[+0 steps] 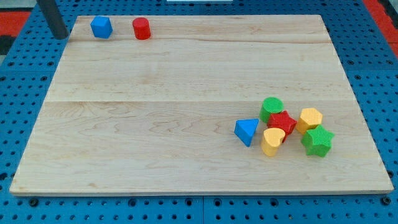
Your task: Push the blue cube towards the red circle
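The blue cube (101, 27) sits on the wooden board (186, 112) near its top left corner. The red circle (142, 28) stands just to the cube's right, a small gap between them. My tip (60, 37) is at the board's top left edge, to the left of the blue cube and apart from it. The dark rod rises out of the view's top.
A cluster of blocks lies at the lower right: a blue triangle (246, 131), a green circle (272, 108), a red star (283, 121), a yellow heart (272, 141), a yellow hexagon (310, 119) and a green star (317, 140). Blue pegboard surrounds the board.
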Robot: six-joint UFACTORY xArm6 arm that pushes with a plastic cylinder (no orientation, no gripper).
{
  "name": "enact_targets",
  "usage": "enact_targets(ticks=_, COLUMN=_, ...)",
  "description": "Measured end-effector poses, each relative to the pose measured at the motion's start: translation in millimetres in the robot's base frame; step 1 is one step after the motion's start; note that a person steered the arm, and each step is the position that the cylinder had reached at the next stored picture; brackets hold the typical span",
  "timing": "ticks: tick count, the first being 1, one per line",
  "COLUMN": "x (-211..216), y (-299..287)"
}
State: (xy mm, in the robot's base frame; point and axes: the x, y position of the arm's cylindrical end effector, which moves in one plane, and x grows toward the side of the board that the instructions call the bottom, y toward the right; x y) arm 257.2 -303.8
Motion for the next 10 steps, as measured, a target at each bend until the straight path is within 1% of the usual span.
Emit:
enact_targets(ticks=2, x=-27, y=4)
enact_targets(ticks=3, x=-27, y=48)
enact_targets(ticks=4, x=-42, y=71)
enact_targets(ticks=5, x=-45, y=71)
enact_targets(ticks=7, x=-34, y=73)
enact_targets(ticks=10, x=-30, y=92)
